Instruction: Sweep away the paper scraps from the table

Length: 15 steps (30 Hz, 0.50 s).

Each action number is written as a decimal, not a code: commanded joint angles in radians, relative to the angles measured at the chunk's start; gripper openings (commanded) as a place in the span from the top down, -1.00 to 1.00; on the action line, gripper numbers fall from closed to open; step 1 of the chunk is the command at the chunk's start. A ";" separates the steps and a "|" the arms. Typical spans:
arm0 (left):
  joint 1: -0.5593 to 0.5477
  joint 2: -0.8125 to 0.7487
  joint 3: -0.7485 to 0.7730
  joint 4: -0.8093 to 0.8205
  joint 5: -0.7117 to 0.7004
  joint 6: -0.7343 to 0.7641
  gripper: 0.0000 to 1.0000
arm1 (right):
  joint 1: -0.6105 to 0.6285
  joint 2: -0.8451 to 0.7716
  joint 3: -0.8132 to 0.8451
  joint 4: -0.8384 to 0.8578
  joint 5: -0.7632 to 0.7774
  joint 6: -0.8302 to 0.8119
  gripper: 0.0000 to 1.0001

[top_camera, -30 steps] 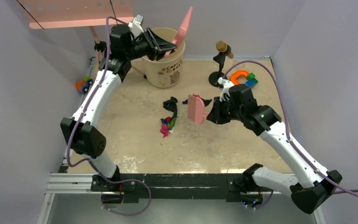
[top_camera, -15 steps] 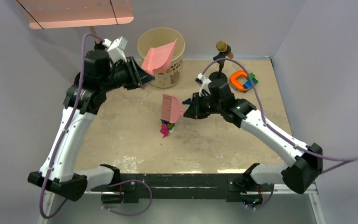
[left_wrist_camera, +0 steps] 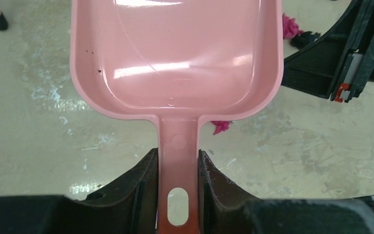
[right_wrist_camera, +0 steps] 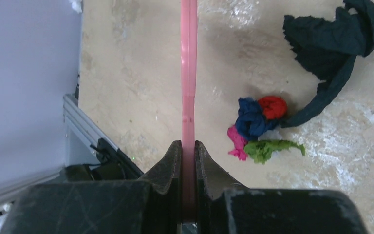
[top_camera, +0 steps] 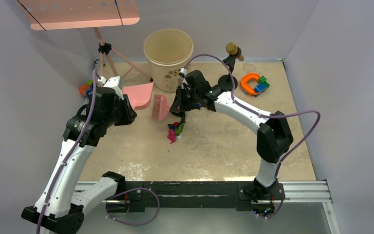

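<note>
A heap of paper scraps [top_camera: 175,131] in blue, red, magenta and green lies mid-table, with a long black scrap [right_wrist_camera: 331,44] beside it. My left gripper [top_camera: 126,106] is shut on the handle of a pink dustpan [top_camera: 139,95], which sits low over the table [top_camera: 224,146] to the left of the scraps. The pan [left_wrist_camera: 175,53] is empty, and a magenta scrap [left_wrist_camera: 221,126] shows beside its handle. My right gripper [top_camera: 177,103] is shut on a pink brush [top_camera: 160,107], which hangs between the dustpan and the scraps. In the right wrist view the brush handle [right_wrist_camera: 189,73] is edge-on, left of the scraps [right_wrist_camera: 260,122].
A beige bucket [top_camera: 168,56] stands at the back centre. A microphone stand [top_camera: 231,53] and orange-blue-green toy blocks [top_camera: 253,84] are at the back right. A pink tripod [top_camera: 104,48] and a small toy [top_camera: 85,88] sit at the back left.
My left arm has brought the dustpan down from the bucket to the table left of the scraps. My right arm has carried the brush left, past the scraps toward the dustpan.
</note>
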 commanded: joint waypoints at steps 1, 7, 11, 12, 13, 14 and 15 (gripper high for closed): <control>0.000 -0.041 -0.026 -0.016 -0.102 0.058 1.00 | 0.002 0.055 0.110 -0.038 0.051 0.086 1.00; 0.000 -0.043 -0.053 -0.014 -0.137 0.091 1.00 | -0.023 0.154 0.122 -0.063 0.025 0.176 1.00; 0.000 -0.046 -0.077 -0.004 -0.139 0.096 1.00 | -0.119 0.190 0.076 -0.175 -0.022 0.239 1.00; 0.000 -0.049 -0.082 0.000 -0.139 0.096 1.00 | -0.139 0.174 0.030 -0.153 -0.044 0.237 1.00; 0.000 -0.050 -0.090 0.004 -0.138 0.096 1.00 | -0.155 0.141 -0.008 -0.136 -0.047 0.234 1.00; 0.000 -0.055 -0.095 0.009 -0.138 0.097 1.00 | -0.167 0.113 -0.044 -0.133 -0.033 0.229 1.00; 0.000 -0.056 -0.100 0.013 -0.138 0.097 1.00 | -0.175 0.083 -0.065 -0.145 -0.004 0.216 1.00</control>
